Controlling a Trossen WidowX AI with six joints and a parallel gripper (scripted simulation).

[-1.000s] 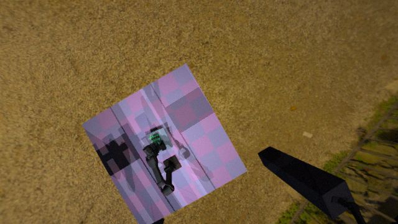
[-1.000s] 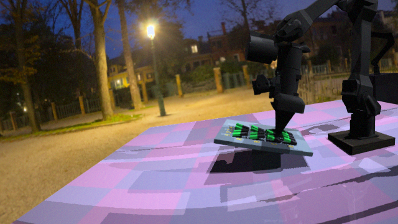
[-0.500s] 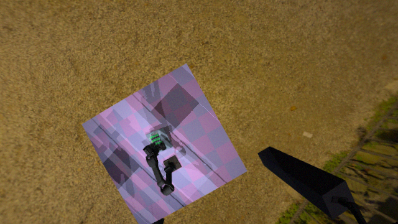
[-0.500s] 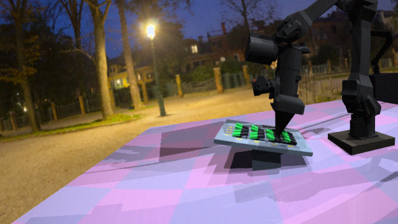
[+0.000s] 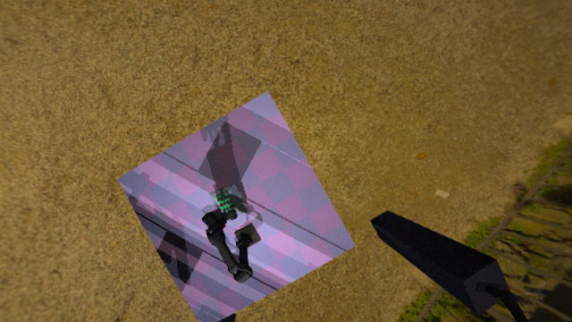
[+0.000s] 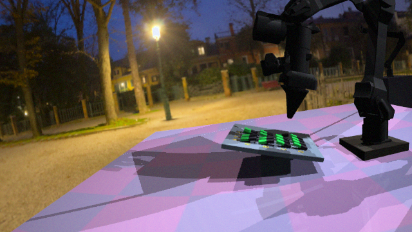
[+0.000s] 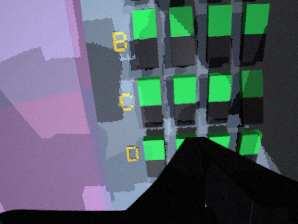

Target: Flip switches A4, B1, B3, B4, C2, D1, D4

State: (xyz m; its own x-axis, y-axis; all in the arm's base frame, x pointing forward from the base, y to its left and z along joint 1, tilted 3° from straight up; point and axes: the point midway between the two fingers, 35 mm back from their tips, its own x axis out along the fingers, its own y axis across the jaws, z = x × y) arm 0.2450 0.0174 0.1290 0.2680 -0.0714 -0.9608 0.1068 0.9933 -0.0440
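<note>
The tilted switch panel point(image 5: 238, 192) point(image 6: 232, 144) point(image 7: 114, 172) carries rows of green and black rocker switches. My gripper point(image 6: 290, 117) point(image 7: 194, 147) is shut and empty. In the exterior view its tip hangs clear above the arm-side part of the panel. In the wrist view it covers parts of D2 and D3. Switches B1 point(image 7: 145, 39), B3 point(image 7: 219, 35), B4 point(image 7: 254, 34), C2 point(image 7: 184, 97), D1 point(image 7: 153, 150) and D4 point(image 7: 249, 143) show there. Row A is almost all cut off at the top. I cannot tell reliably which ends are raised.
The panel stands on a dark support point(image 6: 267, 167) on the checkered table point(image 5: 286, 179) point(image 6: 174, 212). The arm's square base point(image 5: 248, 233) point(image 6: 373, 149) is beside the panel. Dark shadows cross the table and part of the panel.
</note>
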